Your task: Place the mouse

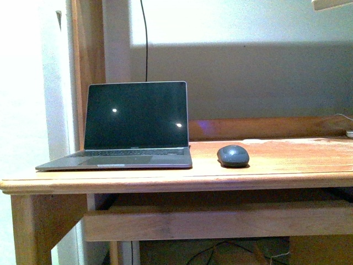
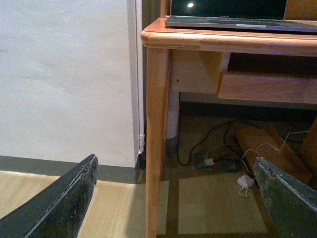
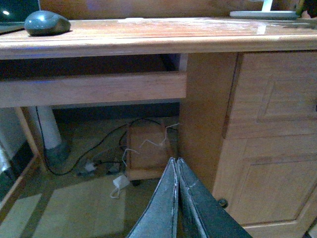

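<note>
The mouse (image 1: 233, 155) sits free on the bench (image 1: 287, 165) just beside the laptop (image 1: 132, 130), handy for use; left pincer (image 2: 176, 198) gapes wide, right pincer (image 3: 177, 198) closed empty, both low.

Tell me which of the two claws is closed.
The right claw is the closed one: its fingers meet in a point with no gap and nothing between them. The left claw differs, its fingers spread far apart, with open floor showing between them.

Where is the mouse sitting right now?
In the front view the mouse rests on the wooden desk, just right of the open laptop and apart from it, near the desk's front edge.
</note>
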`<state>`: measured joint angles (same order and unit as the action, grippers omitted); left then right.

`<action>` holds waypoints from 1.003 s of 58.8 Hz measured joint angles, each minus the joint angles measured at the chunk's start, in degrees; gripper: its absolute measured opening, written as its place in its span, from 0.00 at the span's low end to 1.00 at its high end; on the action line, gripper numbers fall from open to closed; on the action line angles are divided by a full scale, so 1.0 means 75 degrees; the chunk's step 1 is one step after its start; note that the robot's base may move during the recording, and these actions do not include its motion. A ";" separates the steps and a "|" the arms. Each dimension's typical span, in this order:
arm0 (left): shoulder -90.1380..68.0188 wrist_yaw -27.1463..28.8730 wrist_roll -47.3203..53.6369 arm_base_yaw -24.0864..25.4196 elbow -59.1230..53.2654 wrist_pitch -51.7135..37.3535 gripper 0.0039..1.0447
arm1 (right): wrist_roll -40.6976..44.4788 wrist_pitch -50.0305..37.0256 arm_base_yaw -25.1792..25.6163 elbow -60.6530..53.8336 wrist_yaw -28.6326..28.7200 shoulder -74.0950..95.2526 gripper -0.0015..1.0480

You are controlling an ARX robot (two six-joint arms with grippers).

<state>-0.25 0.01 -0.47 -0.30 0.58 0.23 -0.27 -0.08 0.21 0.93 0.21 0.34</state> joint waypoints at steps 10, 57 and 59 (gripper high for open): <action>0.0000 -0.0003 0.0000 0.0000 0.0000 0.0000 0.93 | -0.0009 0.0000 0.0000 0.0000 -0.0003 0.0000 0.03; 0.0000 -0.0003 0.0000 0.0000 0.0000 0.0000 0.93 | 0.0009 0.0000 0.0000 0.0000 -0.0003 0.0000 0.72; 0.0000 0.0000 0.0000 0.0000 0.0000 0.0000 0.93 | 0.0009 0.0000 0.0000 0.0000 -0.0003 0.0000 0.78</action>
<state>-0.25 0.01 -0.47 -0.30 0.58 0.23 -0.21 -0.08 0.21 0.93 0.19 0.34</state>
